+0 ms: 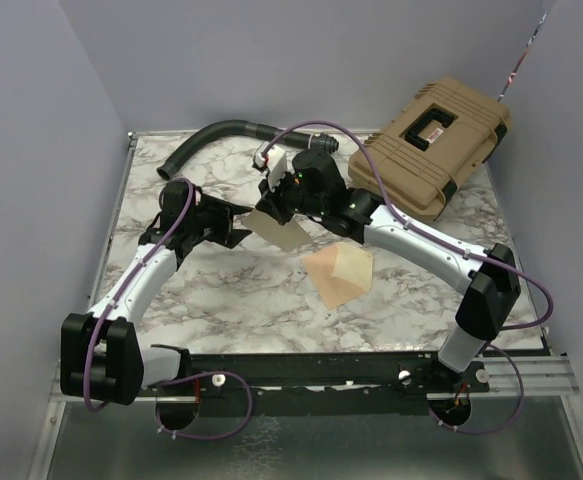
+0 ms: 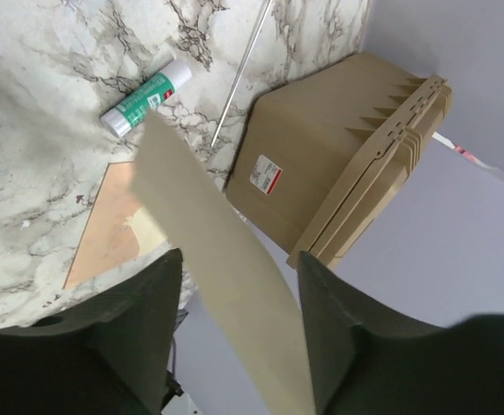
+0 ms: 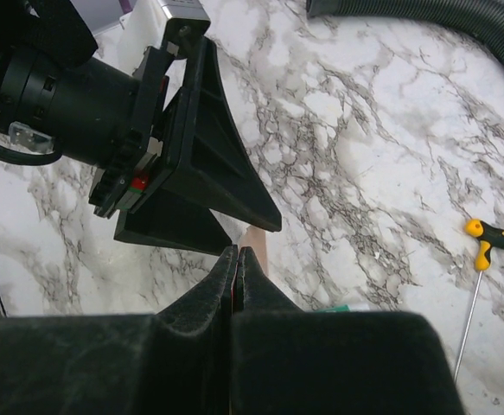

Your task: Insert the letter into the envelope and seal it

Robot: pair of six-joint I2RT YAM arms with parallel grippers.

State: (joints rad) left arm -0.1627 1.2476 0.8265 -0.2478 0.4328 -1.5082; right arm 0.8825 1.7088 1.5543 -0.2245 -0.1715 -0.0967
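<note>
Letter (image 1: 284, 233) hangs off the table just left of the envelope (image 1: 338, 277), pinched at its upper edge by the closed right gripper (image 3: 237, 259). The left gripper (image 2: 240, 258) straddles it, jaws half-wide. Light, floppy, probably slippery paper, best gripped near an edge.

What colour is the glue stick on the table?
The glue stick is green and white, clearest in the left wrist view.

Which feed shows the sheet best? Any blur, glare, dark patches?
Top external: even soft light, no glare, the pale cream-yellow paper letter small but clear. Left wrist: the letter crosses close to the lens, its near end looks soft. Right wrist: the shut right gripper reads as near-black mass, marble table sharp.
</note>
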